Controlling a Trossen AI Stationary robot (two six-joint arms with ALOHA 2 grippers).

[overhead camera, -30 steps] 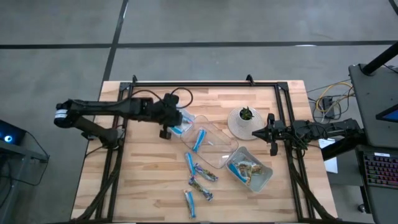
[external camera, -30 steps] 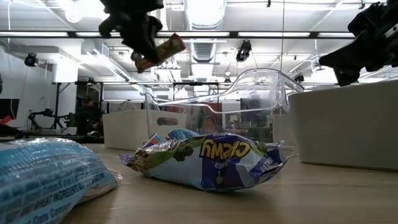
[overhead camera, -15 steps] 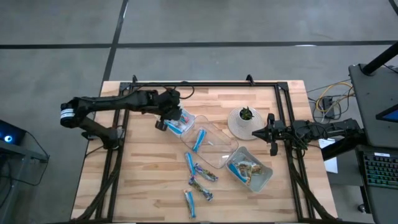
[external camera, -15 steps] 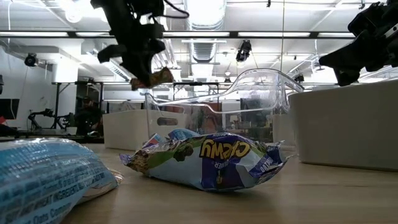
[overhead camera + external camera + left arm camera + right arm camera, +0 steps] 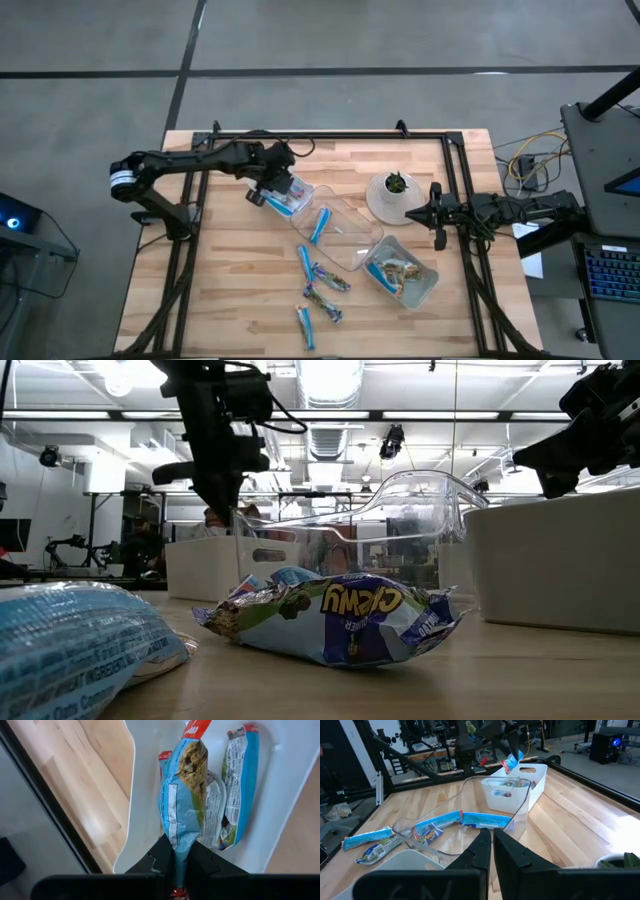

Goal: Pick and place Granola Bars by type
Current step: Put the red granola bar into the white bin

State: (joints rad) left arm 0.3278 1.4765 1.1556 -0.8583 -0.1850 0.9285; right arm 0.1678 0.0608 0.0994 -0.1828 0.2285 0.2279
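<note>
My left gripper (image 5: 179, 870) is shut on a blue granola bar (image 5: 182, 795) with a red end. It hovers over the white bin (image 5: 300, 187) at the table's far left, where more blue bars (image 5: 237, 785) lie. The right wrist view shows the held bar (image 5: 511, 762) just above the bin (image 5: 520, 795). Several loose bars (image 5: 318, 283) lie on the wood near the front. Greenish-tan bars fill an opaque grey-white tray (image 5: 402, 272). My right gripper (image 5: 491, 851) waits shut at the right edge, beside the white pot (image 5: 392, 196). My left gripper pinches the blue bar by one crimped end (image 5: 179, 851) between its two fingers (image 5: 159, 862). The fingers slant steeply down from above, in line with the bar. The bar hangs below them, its red end (image 5: 197, 727) lowest, over the bin's inside, off the table.
A clear tray (image 5: 335, 232) with one blue bar stands between the bin and the tray of tan bars. A black frame (image 5: 330, 134) rims the table's far and side edges. Bare wood lies at the near left. A wrinkled bar (image 5: 340, 615) fills the low view's foreground.
My left gripper has sunk toward the white bin and rolled about its own axis, staying shut. The bar, held slanting out to one side a second ago, now hangs nearly straight down over the bin.
</note>
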